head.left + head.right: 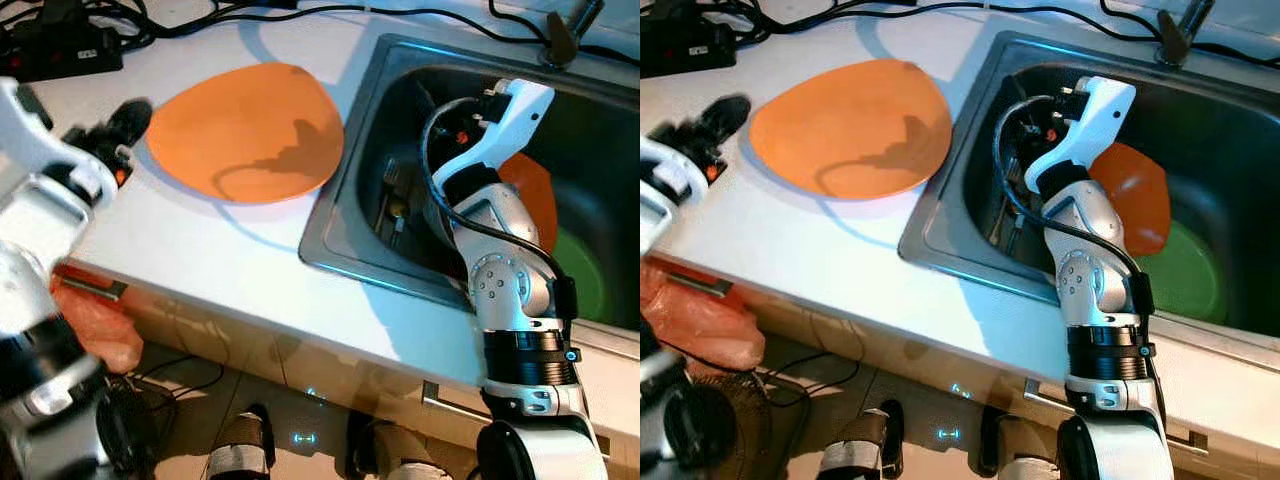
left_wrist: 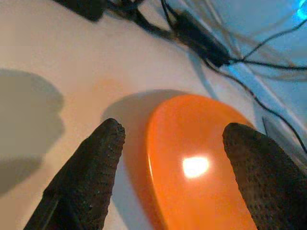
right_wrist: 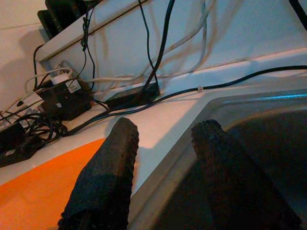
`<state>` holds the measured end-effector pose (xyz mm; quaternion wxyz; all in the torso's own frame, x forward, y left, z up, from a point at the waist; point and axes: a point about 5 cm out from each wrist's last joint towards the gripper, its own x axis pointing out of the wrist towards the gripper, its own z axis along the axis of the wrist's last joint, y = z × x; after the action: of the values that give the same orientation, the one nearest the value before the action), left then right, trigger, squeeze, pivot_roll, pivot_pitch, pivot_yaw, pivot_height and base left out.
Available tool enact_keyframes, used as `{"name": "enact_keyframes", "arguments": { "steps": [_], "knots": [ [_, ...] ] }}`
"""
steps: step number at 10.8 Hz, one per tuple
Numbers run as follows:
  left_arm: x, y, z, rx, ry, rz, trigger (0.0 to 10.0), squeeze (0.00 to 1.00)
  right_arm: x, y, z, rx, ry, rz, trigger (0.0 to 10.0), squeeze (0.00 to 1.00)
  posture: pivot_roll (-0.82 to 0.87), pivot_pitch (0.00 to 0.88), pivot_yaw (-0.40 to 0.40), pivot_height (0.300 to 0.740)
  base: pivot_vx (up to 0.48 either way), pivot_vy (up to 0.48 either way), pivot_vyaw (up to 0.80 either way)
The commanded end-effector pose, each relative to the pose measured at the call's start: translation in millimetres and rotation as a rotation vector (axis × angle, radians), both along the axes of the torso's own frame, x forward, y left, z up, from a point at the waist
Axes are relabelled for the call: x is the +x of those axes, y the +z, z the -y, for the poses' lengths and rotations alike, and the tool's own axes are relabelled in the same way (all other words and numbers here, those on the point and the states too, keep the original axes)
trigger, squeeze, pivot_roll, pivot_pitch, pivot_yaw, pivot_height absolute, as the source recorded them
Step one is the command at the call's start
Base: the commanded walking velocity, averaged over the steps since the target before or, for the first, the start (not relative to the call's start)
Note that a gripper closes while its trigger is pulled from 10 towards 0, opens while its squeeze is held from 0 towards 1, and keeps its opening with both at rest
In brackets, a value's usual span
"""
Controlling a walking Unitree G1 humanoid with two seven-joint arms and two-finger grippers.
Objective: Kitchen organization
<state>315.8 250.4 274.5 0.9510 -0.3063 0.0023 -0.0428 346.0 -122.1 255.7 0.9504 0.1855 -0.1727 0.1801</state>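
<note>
We are between plates. Our left gripper (image 2: 170, 177) hangs open and empty at the orange plate (image 1: 245, 130) on the counter (image 1: 200, 250); our right gripper (image 3: 165, 167), parted and empty, sits over the sink (image 1: 400, 270), where another orange plate (image 1: 1135, 195) and a green one (image 1: 1185, 275) lie. Next, we judge, the left moves in to the edge of the plate on the counter.

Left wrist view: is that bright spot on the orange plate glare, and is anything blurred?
Left wrist view: yes, a lamp's glare spot on the orange plate; the near fingertips look soft. Left eye view: left gripper blurred, and arm shadows cross the plate.
</note>
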Motion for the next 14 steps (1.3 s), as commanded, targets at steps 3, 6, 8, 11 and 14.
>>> {"name": "enact_keyframes", "arguments": {
  "steps": [3, 6, 8, 11, 14],
  "knots": [
    [-0.3, -4, -14.0, -0.003, 0.059, -0.103, 10.0, 0.00, -3.2, -3, 1.6, 0.000, -0.006, -0.005, 10.0, 0.00, 0.16, 0.263, -0.004, 0.740, 0.000, 0.000, 0.00],
    [-0.9, -2, -18.9, -0.022, 0.080, -0.121, 10.0, 0.00, -3.0, -3, 2.6, -0.001, -0.007, -0.007, 10.0, 0.00, 0.16, 0.270, -0.007, 0.740, 0.000, 0.000, 0.00],
    [2.0, -8, -13.4, -0.034, 0.054, -0.152, 10.0, 0.00, -3.0, -2, 1.5, -0.001, -0.005, -0.007, 10.0, 0.00, 0.15, 0.275, -0.007, 0.740, 0.000, 0.000, 0.00],
    [8.0, -12, -1.6, -0.041, 0.000, -0.179, 10.0, 0.00, -2.6, -3, 5.7, -0.007, -0.019, -0.009, 10.0, 0.00, 0.15, 0.277, -0.005, 0.740, 0.000, 0.000, 0.00],
    [16.0, -15, 21.0, -0.076, -0.071, -0.182, 10.0, 0.00, -2.8, -1, 6.3, -0.005, -0.023, -0.004, 10.0, 0.00, 0.14, 0.279, -0.002, 0.740, 0.000, 0.000, 0.00]
  ]
}}
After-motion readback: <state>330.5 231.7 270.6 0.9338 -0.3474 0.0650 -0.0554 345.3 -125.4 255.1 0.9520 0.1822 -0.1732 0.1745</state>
